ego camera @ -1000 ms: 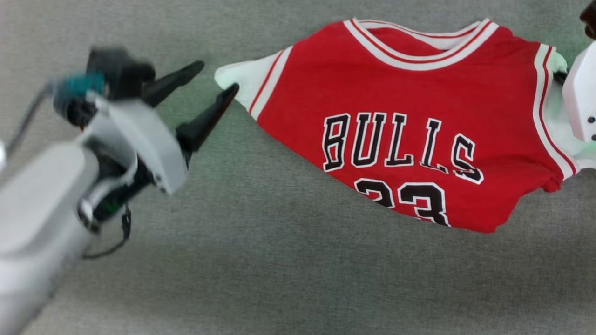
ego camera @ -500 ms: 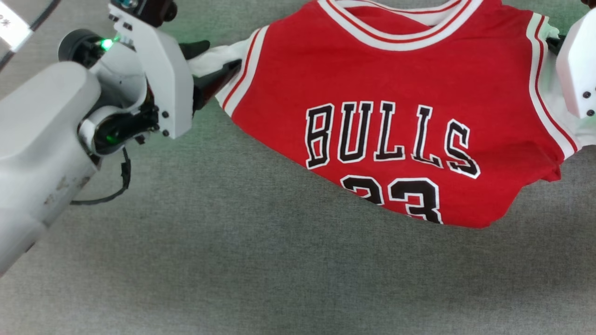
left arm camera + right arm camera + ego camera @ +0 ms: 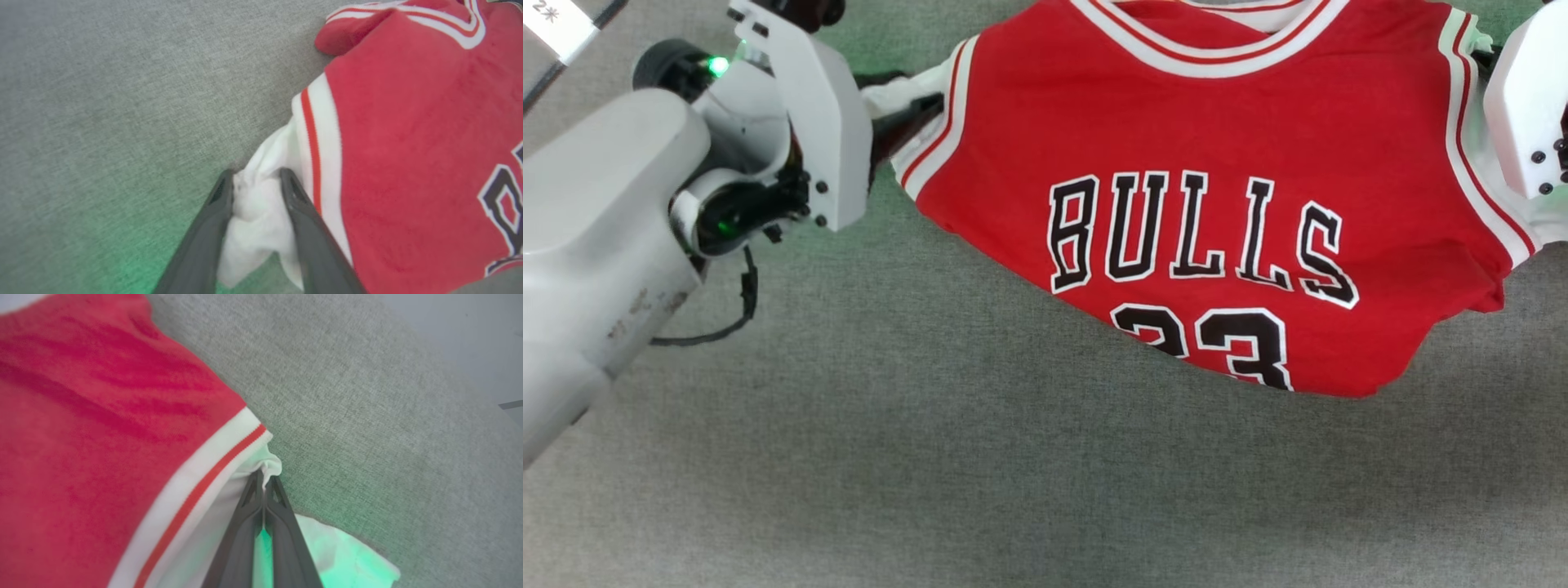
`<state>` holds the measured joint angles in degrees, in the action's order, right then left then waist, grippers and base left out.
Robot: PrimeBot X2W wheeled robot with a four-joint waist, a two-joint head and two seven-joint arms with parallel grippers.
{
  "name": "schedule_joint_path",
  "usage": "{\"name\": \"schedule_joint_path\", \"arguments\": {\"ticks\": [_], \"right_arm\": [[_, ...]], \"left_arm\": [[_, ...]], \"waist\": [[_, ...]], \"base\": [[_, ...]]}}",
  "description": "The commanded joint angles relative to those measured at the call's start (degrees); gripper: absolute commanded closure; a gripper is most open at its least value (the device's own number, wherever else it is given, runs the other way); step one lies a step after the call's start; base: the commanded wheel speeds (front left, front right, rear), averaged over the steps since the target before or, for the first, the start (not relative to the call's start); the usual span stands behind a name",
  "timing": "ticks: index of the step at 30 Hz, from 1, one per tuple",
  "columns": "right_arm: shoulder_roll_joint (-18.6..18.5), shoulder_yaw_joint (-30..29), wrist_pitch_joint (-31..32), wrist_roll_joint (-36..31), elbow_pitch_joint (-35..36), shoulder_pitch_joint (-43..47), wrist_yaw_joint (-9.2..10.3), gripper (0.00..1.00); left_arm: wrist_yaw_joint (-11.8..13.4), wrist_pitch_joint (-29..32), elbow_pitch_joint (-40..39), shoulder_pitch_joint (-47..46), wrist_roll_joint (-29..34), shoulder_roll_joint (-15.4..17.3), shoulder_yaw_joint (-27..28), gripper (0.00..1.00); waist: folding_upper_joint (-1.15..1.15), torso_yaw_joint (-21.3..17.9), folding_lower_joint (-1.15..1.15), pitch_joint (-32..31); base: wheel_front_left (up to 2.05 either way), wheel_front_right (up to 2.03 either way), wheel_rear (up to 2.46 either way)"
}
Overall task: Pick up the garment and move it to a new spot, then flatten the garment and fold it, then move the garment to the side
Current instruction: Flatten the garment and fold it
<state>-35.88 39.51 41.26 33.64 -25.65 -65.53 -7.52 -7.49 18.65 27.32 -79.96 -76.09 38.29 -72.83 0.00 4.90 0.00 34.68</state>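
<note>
The garment point(image 3: 1217, 147), a red jersey with "BULLS" and "23" on its front, is stretched across the grey cloth surface between my two arms. In the left wrist view my left gripper point(image 3: 256, 179) straddles the bunched white sleeve point(image 3: 261, 212). One dark finger stands on each side and the jaws are still apart. In the head view that gripper point(image 3: 907, 114) sits at the jersey's left shoulder. My right gripper point(image 3: 264, 475) is shut on the white sleeve edge of the garment point(image 3: 81, 416) at the far right. Its white housing point(image 3: 1527, 106) covers that sleeve.
Grey woven fabric point(image 3: 980, 457) covers the whole work surface, and a wide bare stretch lies below the jersey. A pale wall or floor point(image 3: 470, 330) lies beyond the surface edge in the right wrist view. A black cable point(image 3: 739, 314) loops under my left wrist.
My left gripper has moved from beside the white sleeve tip to around it, and its fingers have drawn closer together. The head view has shifted a little. The right gripper's hold is unchanged.
</note>
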Motion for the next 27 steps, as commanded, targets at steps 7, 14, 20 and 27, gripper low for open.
{"name": "schedule_joint_path", "arguments": {"ticks": [7, 14, 20, 27], "right_arm": [[1.1, 1.7, -4.0, 0.7, -1.9, 2.8, 0.05, 1.00], [0.8, -4.4, -11.2, 1.6, -2.3, 1.4, 0.05, 1.00], [2.8, -12.1, -16.8, -2.2, -5.9, -3.7, 0.06, 1.00], [9.6, -24.0, -26.5, -11.2, -14.4, -16.0, 0.06, 1.00]], "left_arm": [[0.1, -5.4, 0.3, 0.2, -3.0, 0.3, -0.5, 1.00], [0.1, -14.6, -1.1, -1.5, -5.7, 1.3, -0.4, 1.00], [0.1, -22.2, 1.5, -4.8, -7.7, 0.3, 1.9, 1.00], [0.1, -29.9, 12.0, -12.6, -8.4, -3.0, 6.8, 1.00]], "waist": [[0.00, -0.2, 0.00, -1.9], [0.00, 0.1, 0.00, -5.6], [0.00, -0.2, 0.00, -6.5], [0.00, -1.2, 0.00, -5.8]], "base": [[0.00, 0.00, 0.00], [0.00, 0.00, 0.00], [0.00, 0.00, 0.00], [0.00, 0.00, 0.00]]}}
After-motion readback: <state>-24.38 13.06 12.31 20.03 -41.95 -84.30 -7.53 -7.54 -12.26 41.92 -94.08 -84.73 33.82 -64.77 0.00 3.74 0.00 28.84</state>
